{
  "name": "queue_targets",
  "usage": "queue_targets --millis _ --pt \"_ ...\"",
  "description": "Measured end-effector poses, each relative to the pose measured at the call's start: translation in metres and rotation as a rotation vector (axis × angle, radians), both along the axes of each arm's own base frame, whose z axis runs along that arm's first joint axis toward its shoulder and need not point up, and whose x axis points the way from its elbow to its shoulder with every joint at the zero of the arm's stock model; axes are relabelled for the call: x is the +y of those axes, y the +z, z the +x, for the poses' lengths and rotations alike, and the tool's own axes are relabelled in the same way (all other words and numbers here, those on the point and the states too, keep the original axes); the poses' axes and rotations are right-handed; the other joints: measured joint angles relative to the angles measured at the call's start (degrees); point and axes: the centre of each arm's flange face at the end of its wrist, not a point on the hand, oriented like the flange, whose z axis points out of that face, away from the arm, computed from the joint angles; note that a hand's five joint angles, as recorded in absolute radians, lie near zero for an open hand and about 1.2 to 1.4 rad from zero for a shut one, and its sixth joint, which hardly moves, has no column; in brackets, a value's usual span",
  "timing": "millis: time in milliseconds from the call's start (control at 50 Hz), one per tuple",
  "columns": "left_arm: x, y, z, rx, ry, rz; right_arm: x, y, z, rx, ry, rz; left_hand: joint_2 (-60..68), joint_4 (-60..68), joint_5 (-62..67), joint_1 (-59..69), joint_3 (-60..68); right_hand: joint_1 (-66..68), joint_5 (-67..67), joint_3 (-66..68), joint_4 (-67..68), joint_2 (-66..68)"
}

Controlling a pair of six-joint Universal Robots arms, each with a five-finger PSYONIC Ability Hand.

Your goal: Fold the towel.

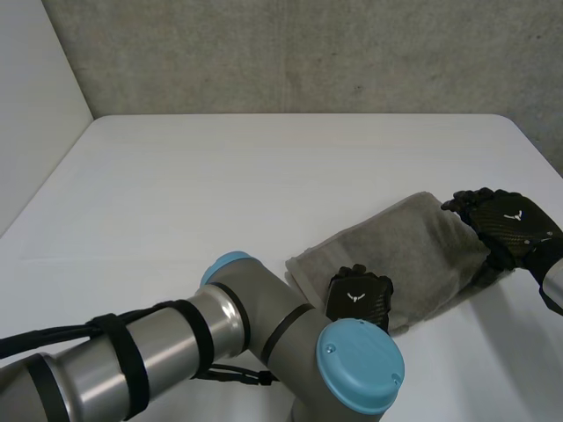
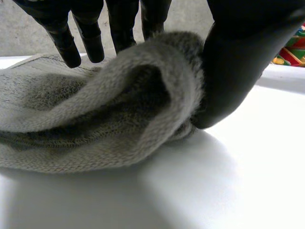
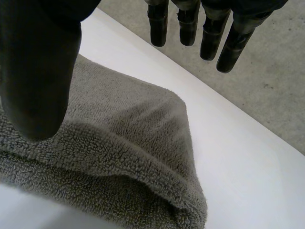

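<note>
A grey towel point(image 1: 396, 251) lies folded in a long strip, slanting across the right side of the white table. My left hand point(image 1: 359, 297) is on its near long edge, towards the left end. In the left wrist view the towel's edge point(image 2: 95, 119) bulges up between the thumb point(image 2: 238, 62) and the fingers point(image 2: 86, 33), pinched there. My right hand point(image 1: 510, 224) hovers at the towel's right end. In the right wrist view its fingers point(image 3: 209, 33) are straight and spread above the folded corner point(image 3: 119, 133), and its thumb point(image 3: 38, 71) hangs over the cloth.
The white table point(image 1: 220, 176) stretches bare to the left and back, up to a grey wall. My left arm point(image 1: 176, 352) crosses the front of the table. A colourful object point(image 2: 290, 47) shows beyond the left thumb.
</note>
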Motion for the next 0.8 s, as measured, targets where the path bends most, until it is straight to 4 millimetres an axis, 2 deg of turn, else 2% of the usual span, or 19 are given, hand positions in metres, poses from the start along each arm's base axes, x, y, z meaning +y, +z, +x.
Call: queue_targets --millis 300,360,420,560,700,780,800 --pt "-0.004 0.009 0.002 0.011 0.03 -0.017 0.001 -0.001 0.001 0.001 0.004 0.006 5.0 0.0 2.2 3.1 0.0 0.0 0.0 0.0 0.0 0.0" --pt "-0.004 0.008 0.002 0.006 0.028 -0.018 0.001 -0.002 0.001 0.001 0.004 0.007 9.0 0.0 6.5 7.1 0.0 0.0 0.0 0.0 0.0 0.0" --pt "-0.004 0.006 0.003 -0.008 0.024 -0.02 0.001 -0.002 0.001 0.001 0.004 0.007 17.0 0.0 18.2 17.8 0.0 0.0 0.0 0.0 0.0 0.0" --pt "-0.002 0.004 0.008 -0.04 0.018 -0.028 0.001 -0.001 0.0 0.001 0.003 0.005 17.4 0.0 18.9 18.1 0.0 0.0 0.0 0.0 0.0 0.0" --pt "-0.008 0.02 0.014 -0.04 0.028 -0.059 0.001 -0.001 0.0 -0.001 0.002 0.004 17.4 0.0 18.9 18.1 0.0 0.0 0.0 0.0 0.0 0.0" --pt "-0.023 0.034 0.021 -0.039 0.054 -0.103 0.001 0.0 0.0 -0.002 0.001 0.004 17.4 0.0 19.2 18.6 0.0 0.0 0.0 0.0 0.0 -0.2" --pt "-0.032 0.04 0.026 -0.044 0.07 -0.129 0.001 0.0 0.0 -0.002 0.001 0.004 17.4 0.0 19.2 18.6 0.0 0.0 0.0 0.0 0.0 -0.2"
